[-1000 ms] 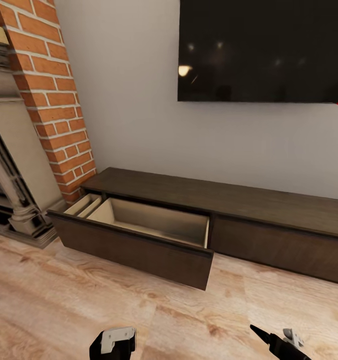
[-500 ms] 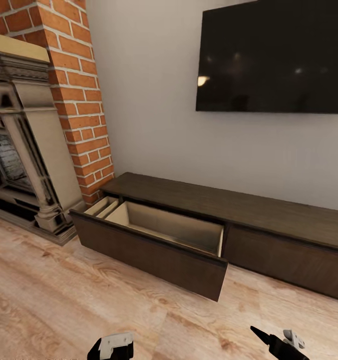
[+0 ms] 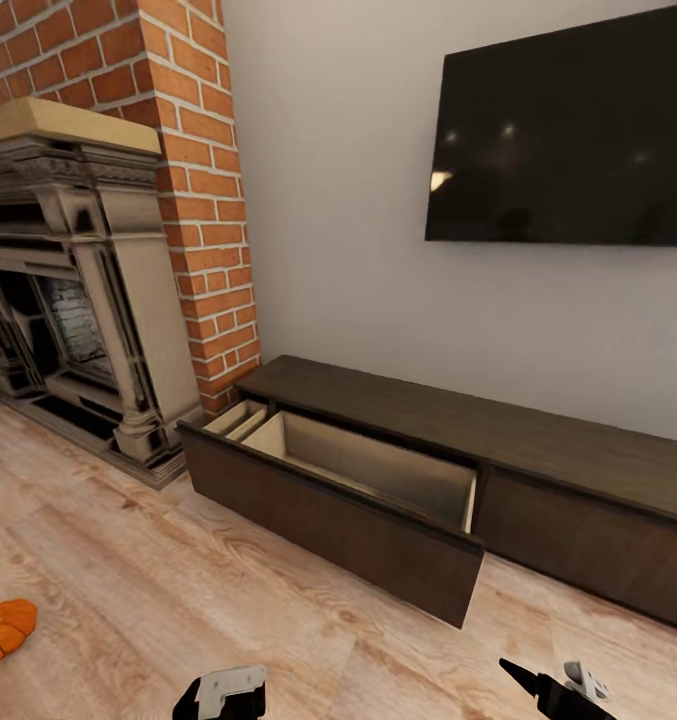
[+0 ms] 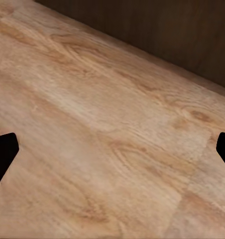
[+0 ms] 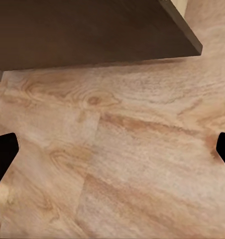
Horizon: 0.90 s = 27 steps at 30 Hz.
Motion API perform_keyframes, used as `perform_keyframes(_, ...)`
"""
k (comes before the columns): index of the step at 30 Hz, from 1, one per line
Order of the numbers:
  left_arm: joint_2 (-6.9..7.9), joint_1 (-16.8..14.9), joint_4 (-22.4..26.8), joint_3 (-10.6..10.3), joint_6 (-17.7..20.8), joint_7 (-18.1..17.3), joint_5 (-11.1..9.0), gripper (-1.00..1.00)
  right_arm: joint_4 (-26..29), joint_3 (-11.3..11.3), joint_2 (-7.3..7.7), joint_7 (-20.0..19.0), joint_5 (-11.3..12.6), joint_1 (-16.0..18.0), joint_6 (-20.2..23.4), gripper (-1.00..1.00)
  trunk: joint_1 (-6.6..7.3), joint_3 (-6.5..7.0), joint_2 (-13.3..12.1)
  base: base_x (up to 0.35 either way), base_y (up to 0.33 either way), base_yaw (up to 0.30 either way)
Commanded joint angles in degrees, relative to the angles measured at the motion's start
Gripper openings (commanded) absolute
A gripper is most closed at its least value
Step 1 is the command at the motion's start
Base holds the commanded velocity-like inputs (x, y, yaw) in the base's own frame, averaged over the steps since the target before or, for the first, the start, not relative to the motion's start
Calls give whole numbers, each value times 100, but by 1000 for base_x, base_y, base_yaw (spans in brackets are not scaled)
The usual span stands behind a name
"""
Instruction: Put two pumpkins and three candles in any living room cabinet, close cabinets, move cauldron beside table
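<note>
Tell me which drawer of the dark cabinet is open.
The drawer at the cabinet end nearest the brick fireplace: pulled out, pale interior showing. The drawer front beside it sits flush.

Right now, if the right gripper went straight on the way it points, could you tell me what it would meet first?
Most likely the wood-plank floor: the right gripper is open and empty, aimed down at bare planks. The open drawer front of the cabinet lies beyond that line, though depth is hard to judge.

No readable text, labels, brands or numbers on any surface in view
</note>
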State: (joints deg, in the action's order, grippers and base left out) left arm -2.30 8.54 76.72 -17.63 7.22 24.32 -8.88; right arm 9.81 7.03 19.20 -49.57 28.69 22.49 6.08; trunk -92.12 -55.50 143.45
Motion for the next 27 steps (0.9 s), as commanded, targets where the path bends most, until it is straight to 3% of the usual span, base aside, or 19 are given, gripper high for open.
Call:
perform_keyframes(1, 1, -1, 5, -10, 24, 68, -31, 100, -1, 44, 1, -24, -5, 1, 60, 100, 3, 11, 0, 0, 0, 200)
perform_keyframes(5, 3, -3, -84, -12, 17, 122, -30, 100, -4, 44, -5, -12, -16, 1, 57, 100, 14, 73, -5, 0, 0, 200)
perform_keyframes(12, 3, -6, -198, -11, 17, 134, -80, 100, 8, 34, -91, 430, -34, 1, 52, 100, 32, 181, -14, 0, 0, 199)
perform_keyframes(17, 3, -26, -250, -8, 16, 133, -75, 100, 11, 13, -128, 515, -42, 1, 51, 100, 45, 260, -21, 0, 0, 206)
perform_keyframes(27, 0, -67, -341, -8, 21, 134, -69, 100, 26, -160, -265, 545, -56, 1, 51, 100, 261, 377, -415, 0, 0, 211)
